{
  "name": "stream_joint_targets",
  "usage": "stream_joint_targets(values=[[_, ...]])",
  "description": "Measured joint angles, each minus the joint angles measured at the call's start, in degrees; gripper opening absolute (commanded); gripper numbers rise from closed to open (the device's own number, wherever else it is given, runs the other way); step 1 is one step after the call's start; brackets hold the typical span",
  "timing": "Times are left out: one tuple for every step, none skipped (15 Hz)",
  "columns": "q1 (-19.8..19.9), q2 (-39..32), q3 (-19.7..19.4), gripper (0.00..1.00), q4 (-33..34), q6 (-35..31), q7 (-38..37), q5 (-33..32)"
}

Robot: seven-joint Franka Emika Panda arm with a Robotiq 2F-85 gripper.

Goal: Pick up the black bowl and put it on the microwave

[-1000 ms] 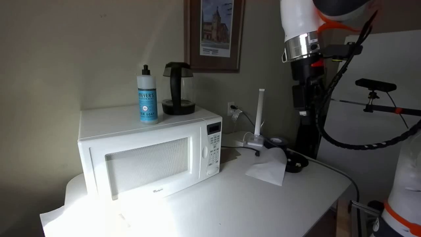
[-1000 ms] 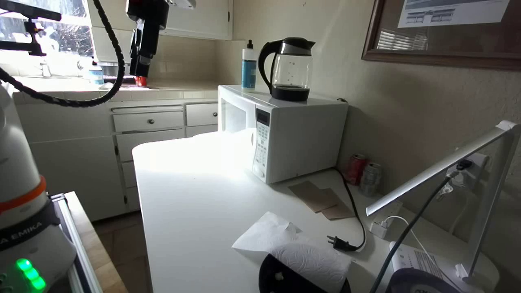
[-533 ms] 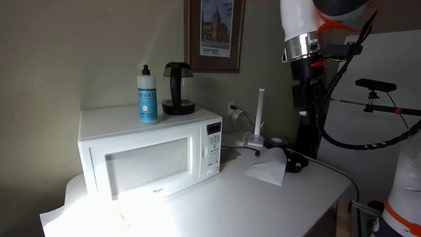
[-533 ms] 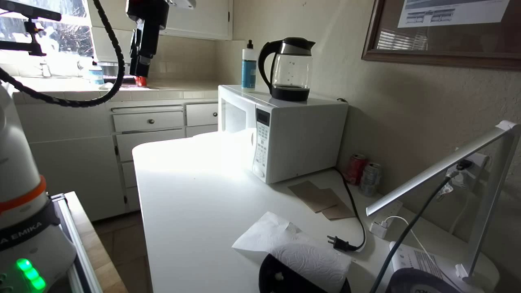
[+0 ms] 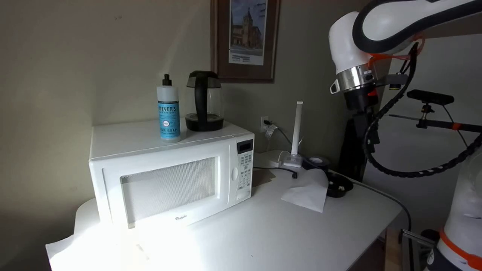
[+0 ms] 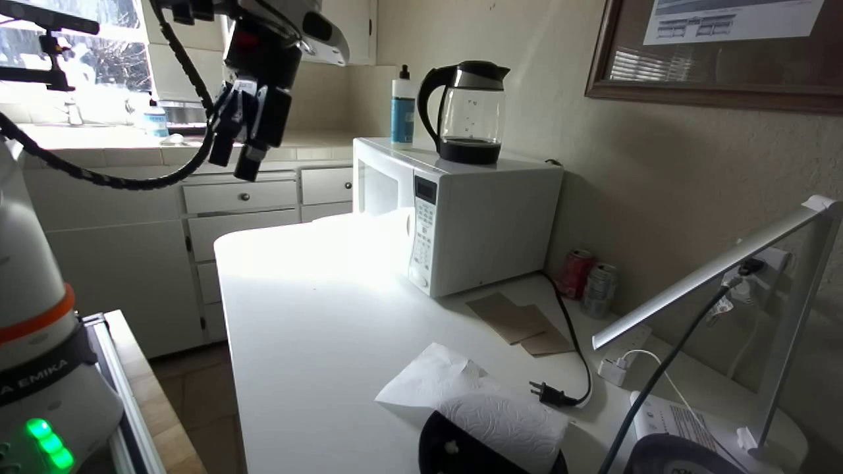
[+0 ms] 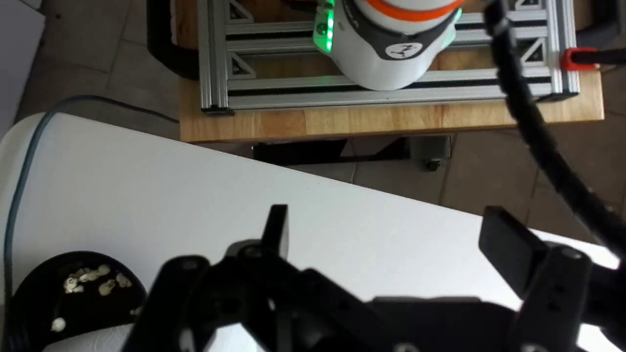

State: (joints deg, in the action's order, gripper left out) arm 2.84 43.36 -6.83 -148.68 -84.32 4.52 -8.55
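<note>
In an exterior view, the arm is bending lower than half a second ago, while the black bowl is resting unmoved on the worktop, well apart from the microwave. In an exterior view, the claw is descending and turning, its two fingers now showing separately, and a paper towel is lying partly across the bowl. In the wrist view, the claw is gaping with nothing between its fingers and the bowl is sitting at lower left, so the reach is probably just starting, with the grasp still pending.
</note>
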Motion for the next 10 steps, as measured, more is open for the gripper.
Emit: stream_joint_targets(values=[[0.14,0.0,-2.94,1.0,-1.43,-0.79,4.33,-2.52],[0.37,-0.02,-5.7,1.0,-2.67,-1.7,8.55,-5.24],[0.77,-0.09,-8.16,1.0,-3.66,-2.63,12.4,-7.8],[1.35,-0.24,-10.28,1.0,-4.28,-3.62,15.36,-9.94],[2.08,-0.63,-12.02,1.0,-4.48,-4.26,16.87,-11.35],[2.79,-1.18,-13.21,1.0,-4.43,-4.49,17.74,-12.11],[3.21,-1.68,-13.75,1.0,-4.32,-4.55,18.25,-12.39],[3.32,-2.02,-13.84,1.0,-4.25,-4.56,18.37,-12.42],[3.31,-2.25,-13.79,1.0,-4.24,-4.57,18.37,-12.42],[3.3,-2.38,-13.78,1.0,-4.24,-4.57,18.37,-12.42]])
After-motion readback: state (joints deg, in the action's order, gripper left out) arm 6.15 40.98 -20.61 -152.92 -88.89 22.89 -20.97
